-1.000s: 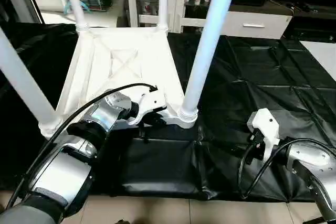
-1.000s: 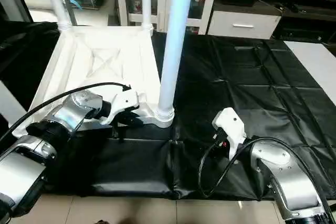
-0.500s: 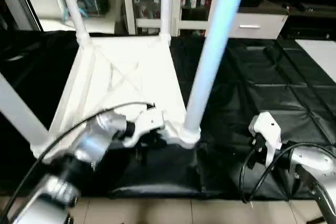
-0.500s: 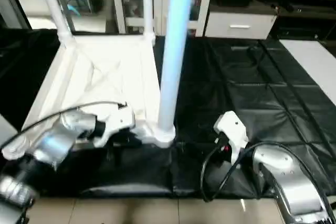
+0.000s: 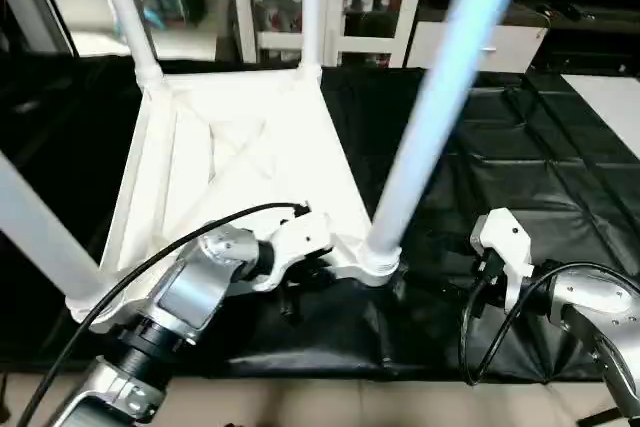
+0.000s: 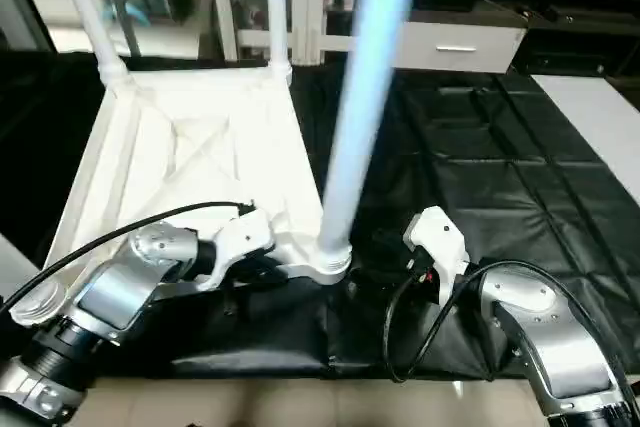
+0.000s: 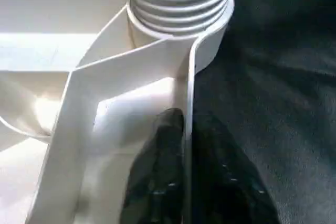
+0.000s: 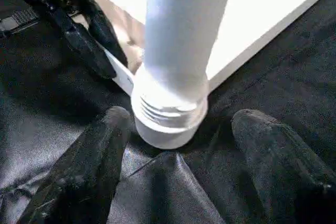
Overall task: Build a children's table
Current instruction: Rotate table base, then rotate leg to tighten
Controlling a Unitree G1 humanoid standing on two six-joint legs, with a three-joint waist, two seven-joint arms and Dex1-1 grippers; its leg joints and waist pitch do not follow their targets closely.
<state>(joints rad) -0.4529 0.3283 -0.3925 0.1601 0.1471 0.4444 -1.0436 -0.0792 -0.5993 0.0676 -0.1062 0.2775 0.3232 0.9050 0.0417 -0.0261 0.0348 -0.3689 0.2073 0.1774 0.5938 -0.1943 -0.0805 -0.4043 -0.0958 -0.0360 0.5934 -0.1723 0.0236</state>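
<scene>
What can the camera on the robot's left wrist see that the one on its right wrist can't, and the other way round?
Left wrist view: the left gripper astride the tabletop's rim wall, one finger inside, one outside.

Right wrist view: the right gripper, its fingers spread wide and apart from the socket, with the left gripper pinching the rim seen from outside.

Both: the near corner socket with the leg's threaded end in it, and the black sheet underneath.
</scene>
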